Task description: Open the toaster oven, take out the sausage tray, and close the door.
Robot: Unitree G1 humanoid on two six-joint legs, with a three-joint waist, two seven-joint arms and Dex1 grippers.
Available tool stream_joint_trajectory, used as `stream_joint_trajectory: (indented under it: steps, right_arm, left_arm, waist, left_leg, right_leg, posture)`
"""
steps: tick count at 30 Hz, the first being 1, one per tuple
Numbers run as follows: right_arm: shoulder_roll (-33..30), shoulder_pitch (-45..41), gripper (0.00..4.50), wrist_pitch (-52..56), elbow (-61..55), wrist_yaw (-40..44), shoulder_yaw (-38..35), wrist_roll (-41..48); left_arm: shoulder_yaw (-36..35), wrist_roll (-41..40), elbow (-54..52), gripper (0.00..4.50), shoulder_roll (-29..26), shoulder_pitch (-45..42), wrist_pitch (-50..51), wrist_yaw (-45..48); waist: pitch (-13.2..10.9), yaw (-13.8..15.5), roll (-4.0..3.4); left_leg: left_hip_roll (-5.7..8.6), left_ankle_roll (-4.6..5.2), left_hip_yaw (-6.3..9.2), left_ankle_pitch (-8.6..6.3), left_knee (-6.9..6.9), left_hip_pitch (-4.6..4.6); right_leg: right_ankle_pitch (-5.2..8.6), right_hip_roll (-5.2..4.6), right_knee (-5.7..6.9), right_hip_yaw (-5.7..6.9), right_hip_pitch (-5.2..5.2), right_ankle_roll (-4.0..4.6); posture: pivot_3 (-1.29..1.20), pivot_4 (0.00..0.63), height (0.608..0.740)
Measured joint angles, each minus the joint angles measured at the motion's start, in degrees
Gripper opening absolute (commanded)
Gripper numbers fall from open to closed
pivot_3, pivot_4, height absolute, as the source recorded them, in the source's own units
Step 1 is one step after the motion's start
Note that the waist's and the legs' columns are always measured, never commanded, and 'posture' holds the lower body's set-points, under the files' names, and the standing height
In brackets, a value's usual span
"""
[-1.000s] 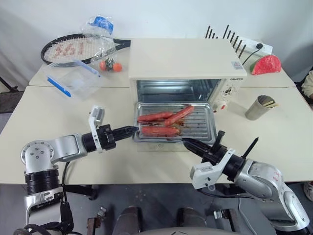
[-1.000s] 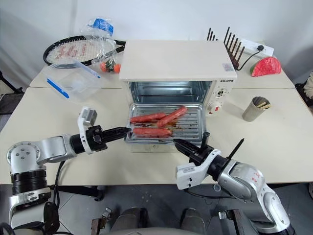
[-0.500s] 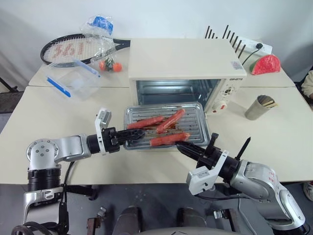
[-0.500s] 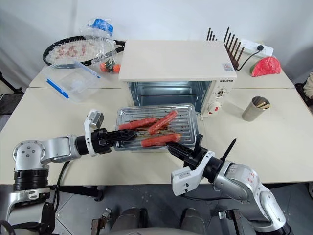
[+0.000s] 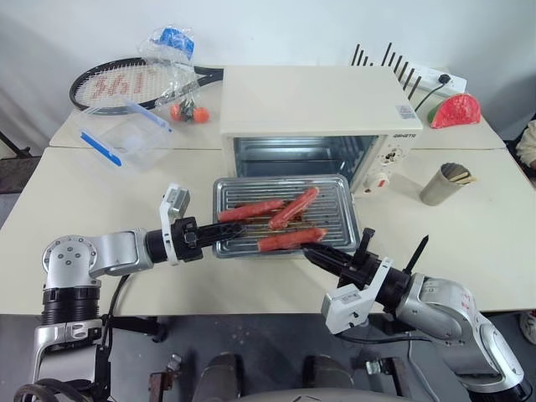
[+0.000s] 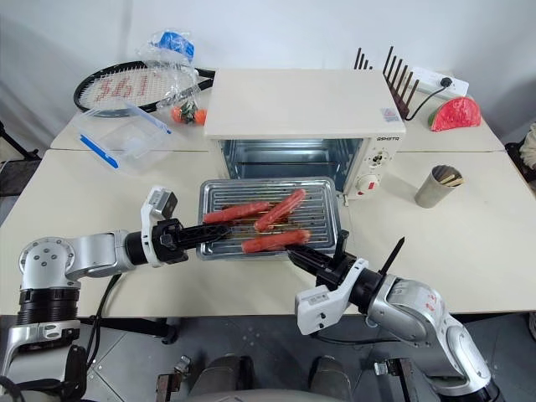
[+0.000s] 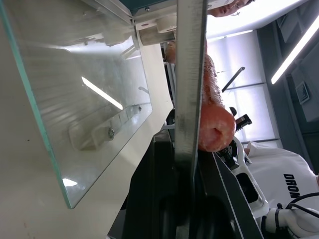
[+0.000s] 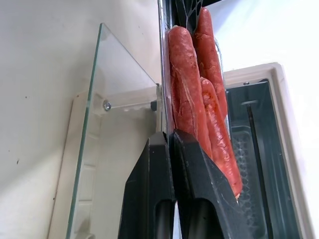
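Sausage tray point(image 5: 280, 214) hangs just above the lowered door point(image 8: 117, 149), long axis running left to right, in front of the toaster oven point(image 5: 314, 117); we clamp its left edge with our left gripper point(image 5: 219, 235) and its near edge with our right gripper point(image 5: 311, 250). Bare cream table point(image 5: 109, 201) lies to our left.
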State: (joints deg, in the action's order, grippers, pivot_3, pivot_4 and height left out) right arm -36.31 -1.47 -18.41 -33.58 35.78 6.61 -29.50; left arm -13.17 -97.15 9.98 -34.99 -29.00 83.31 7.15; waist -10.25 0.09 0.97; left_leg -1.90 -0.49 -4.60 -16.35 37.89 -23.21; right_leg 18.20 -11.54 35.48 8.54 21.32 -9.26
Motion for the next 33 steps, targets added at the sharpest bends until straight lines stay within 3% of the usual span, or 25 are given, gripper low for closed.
stream_joint_trajectory:
  steps: [9,13,23,28,33]
  right_arm:
    - [-0.4,-0.2,0.00,3.1,-0.5,4.6,0.4,5.5]
    - [-2.1,-0.1,1.10,3.3,-1.1,5.9,0.1,8.0]
    - [-6.2,2.0,4.38,2.9,-2.2,8.6,-0.3,12.9]
    - [-9.9,4.9,4.45,2.2,-2.6,12.0,-2.3,21.0]
    - [-12.5,3.9,4.45,3.8,-0.1,14.5,-9.0,30.8]
  left_arm:
    - [3.3,-5.7,2.1,0.01,-2.5,0.1,-0.4,-3.8]
    - [4.4,-8.0,2.2,0.00,-4.1,0.8,-1.5,-5.5]
    - [6.5,-10.5,2.4,0.00,-5.3,2.4,-4.8,-8.2]
    - [6.9,-13.0,2.2,0.00,-6.0,3.6,-6.1,-8.8]
    - [6.5,-13.5,1.9,0.00,-7.4,5.8,-5.8,-8.2]
  waist:
    - [0.0,0.0,0.00]
    - [0.0,0.0,0.00]
    - [0.0,0.1,0.00]
    - [0.0,0.1,0.00]
    - [0.0,0.1,0.00]
  left_leg:
    - [0.00,0.00,0.01,0.00,0.00,0.00]
    - [0.00,0.00,0.01,0.00,0.00,0.01]
    - [0.01,0.00,-0.02,0.00,0.00,0.01]
    - [0.01,0.01,-0.02,0.00,-0.01,0.01]
    - [0.00,0.02,-0.04,0.00,-0.01,0.03]
  right_leg:
    - [0.00,0.00,0.00,-0.03,0.00,0.00]
    - [0.00,0.00,-0.01,-0.03,0.00,0.00]
    - [0.00,0.01,-0.04,-0.09,0.00,0.00]
    - [0.00,0.01,-0.07,-0.10,-0.01,0.00]
    - [0.00,0.02,-0.09,-0.11,-0.03,0.00]
  posture:
    - [0.00,0.150,0.740]
    - [0.00,0.150,0.740]
    - [0.00,0.150,0.740]
    - [0.00,0.150,0.740]
    - [0.00,0.150,0.740]
